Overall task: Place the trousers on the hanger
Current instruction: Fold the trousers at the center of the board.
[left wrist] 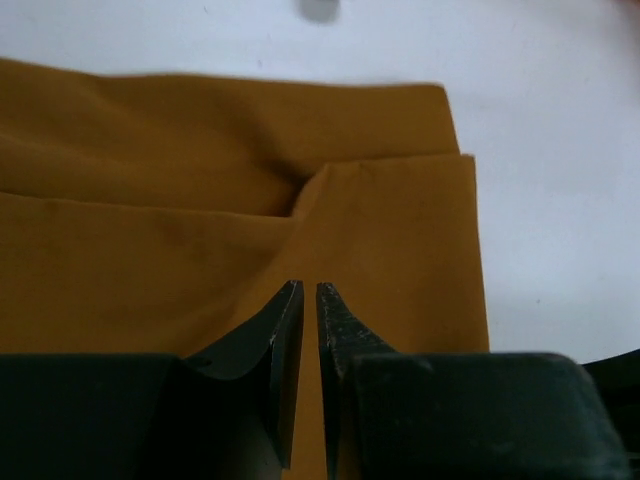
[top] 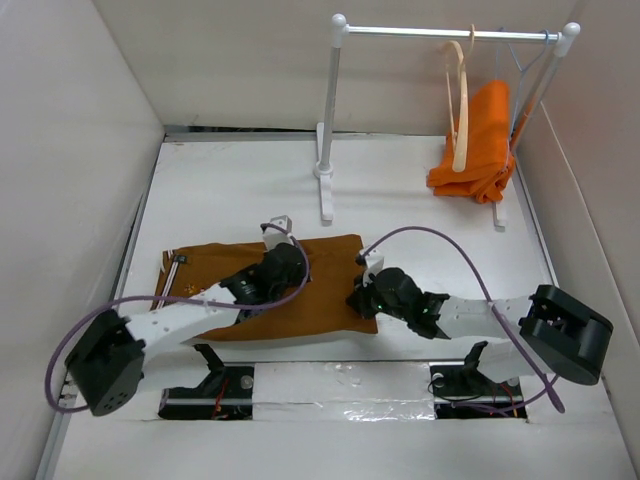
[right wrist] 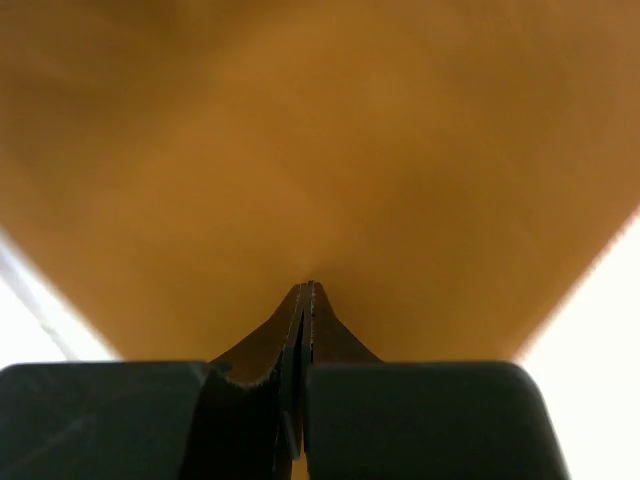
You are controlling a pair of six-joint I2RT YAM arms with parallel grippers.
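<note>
Left gripper [left wrist: 309, 288] jaws are open a sliver above the trousers [top: 330, 275], flat by the counter's [top: 240, 190] near edge; right gripper [right wrist: 307, 287] jaws are shut on nothing just over them. The hanger [top: 460, 110] waits at the far right corner: nothing hung yet.

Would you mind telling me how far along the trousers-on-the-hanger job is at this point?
It is at an early stage. Done: the trousers lie folded on the table. In hand: the left gripper and the right gripper are each above the cloth, holding nothing. Left: lifting the trousers and draping them over the wooden hanger, which hangs on the far rail by an orange garment.
</note>
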